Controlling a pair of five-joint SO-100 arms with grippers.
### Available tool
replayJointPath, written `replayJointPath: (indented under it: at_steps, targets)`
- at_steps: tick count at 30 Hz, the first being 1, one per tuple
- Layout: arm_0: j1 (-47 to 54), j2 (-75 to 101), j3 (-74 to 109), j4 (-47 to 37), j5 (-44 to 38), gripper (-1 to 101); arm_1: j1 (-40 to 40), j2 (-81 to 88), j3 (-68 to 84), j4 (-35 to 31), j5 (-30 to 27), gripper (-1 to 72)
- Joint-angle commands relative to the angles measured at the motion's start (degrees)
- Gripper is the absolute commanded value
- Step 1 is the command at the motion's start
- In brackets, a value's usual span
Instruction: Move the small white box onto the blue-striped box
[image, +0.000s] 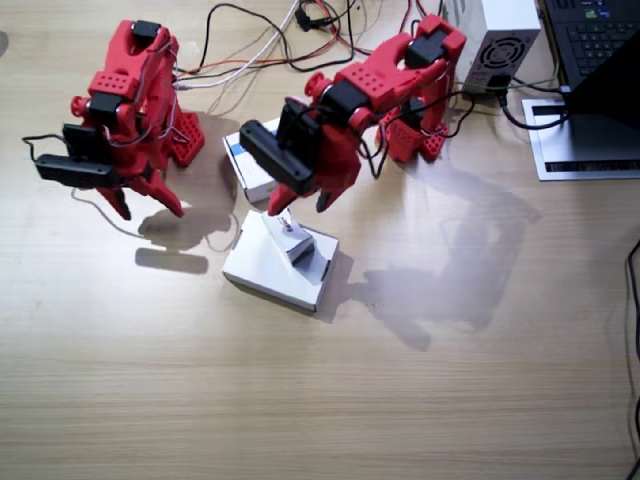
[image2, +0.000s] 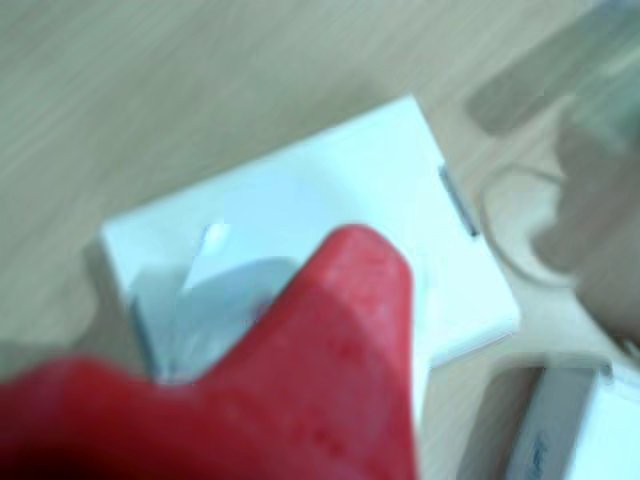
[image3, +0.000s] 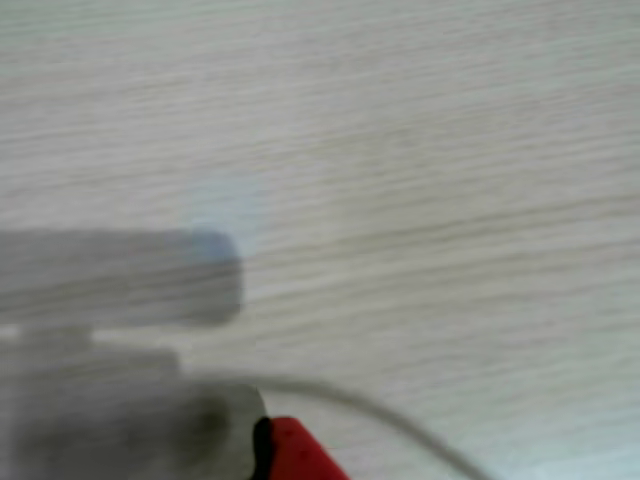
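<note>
Main risk noted: the small box (image: 297, 243) sat on top of the plain white box (image: 262, 272), not on the table (image: 450, 380), so if you brought the left gripper (image: 300, 207) down off-centre, a finger could have caught its edge and tipped it, or shoved it off the plain box. A second risk was the carry: the striped box (image: 250, 165) lay just behind, partly hidden under the left arm (image: 375, 85), so its free top area could not be judged; you could have set the small box on the rim and lost it. Position at this moment: the left gripper hung just behind the small box, fingertips by its back end, jaws moderately wide and holding nothing; whether a fingertip touched the box could not be told. In a wrist view one red finger (image2: 340, 330) covered part of the small box (image2: 215, 285), with the plain box's top around it; the view was blurred. The right gripper (image: 150, 205) stood well apart over bare table, apparently empty, but you could not tell its opening.
</note>
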Motion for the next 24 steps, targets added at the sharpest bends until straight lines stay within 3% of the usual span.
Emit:
replayJointPath:
  at_steps: [1,12,15,17,24]
  targets:
    - [2.5,-6.1,-11.3,4.4,1.4,36,-4.4,3.2,1.3,2.4,3.3,48.1]
    - [3.0,-22.1,-18.5,7.3,1.0,35,-9.5,3.2,1.3,2.7,4.9,48.1]
    - [3.3,-24.9,-18.2,7.3,2.7,24,-10.1,3.2,1.3,2.9,5.4,48.0]
    - [3.0,-26.5,-18.8,7.3,2.3,12,-10.1,3.2,1.3,2.9,5.3,43.7]
    - [8.5,-11.8,-9.3,7.5,0.9,12,-10.1,3.2,1.3,2.8,4.7,43.0]
